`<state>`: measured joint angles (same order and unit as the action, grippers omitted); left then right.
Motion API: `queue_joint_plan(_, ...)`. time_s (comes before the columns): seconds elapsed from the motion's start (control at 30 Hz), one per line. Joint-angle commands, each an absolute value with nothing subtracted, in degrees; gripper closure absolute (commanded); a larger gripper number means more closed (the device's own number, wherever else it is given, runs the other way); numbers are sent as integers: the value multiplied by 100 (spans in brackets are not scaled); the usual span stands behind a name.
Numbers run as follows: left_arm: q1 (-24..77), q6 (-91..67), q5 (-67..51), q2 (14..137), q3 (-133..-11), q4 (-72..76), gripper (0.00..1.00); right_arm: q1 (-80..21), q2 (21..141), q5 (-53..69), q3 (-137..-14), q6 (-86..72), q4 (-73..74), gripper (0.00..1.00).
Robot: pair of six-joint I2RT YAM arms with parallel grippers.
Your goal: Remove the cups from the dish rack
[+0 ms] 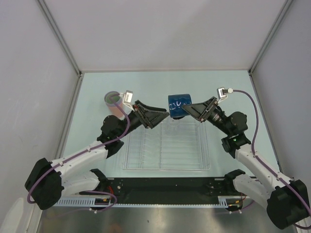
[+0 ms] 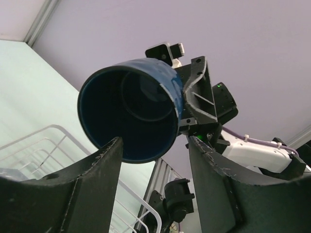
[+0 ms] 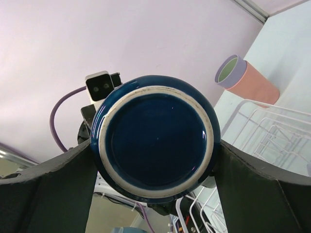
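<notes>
The dark blue mug (image 1: 177, 104) hangs on its side over the far edge of the clear dish rack (image 1: 165, 148). My right gripper (image 1: 187, 111) is shut on it from the right. In the right wrist view the mug's base (image 3: 155, 136) fills the gap between my right gripper's (image 3: 155, 150) fingers. My left gripper (image 1: 167, 115) is open, its tips just left of the mug's mouth. In the left wrist view the mug's opening (image 2: 129, 114) faces me, just beyond my left gripper (image 2: 154, 143). What looks like a clear cup still stands in the rack, below the mug.
A salmon-pink cup with a lavender and a pale green cup nested inside (image 1: 115, 103) (image 3: 248, 80) stands on the table off the rack's far left corner, close to my left wrist. White rack ribs (image 2: 48, 141) (image 3: 262, 126) show below both grippers. Grey walls enclose the table.
</notes>
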<state>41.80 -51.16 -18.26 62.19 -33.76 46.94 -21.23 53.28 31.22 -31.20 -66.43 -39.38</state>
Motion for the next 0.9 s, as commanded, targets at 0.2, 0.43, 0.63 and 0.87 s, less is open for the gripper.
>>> queue_joint_plan(0.2,4438,-5177,-2004,6258,-3744,5159,39,-2434,5484,3076,-3234,-6715,-4878,100)
queue_joint_plan(0.43,4746,-5115,-2066,6644,-3929,5133,48,-2716,5608,2988,-3349,-6601,-4913,100)
queue_joint_plan(0.63,4773,-5080,-2066,6715,-3955,5045,86,-2716,5467,2944,-3384,-6487,-4711,100)
queue_joint_plan(0.87,4781,-5045,-1987,6715,-4069,4564,100,-2707,5239,2839,-3533,-6127,-4019,83)
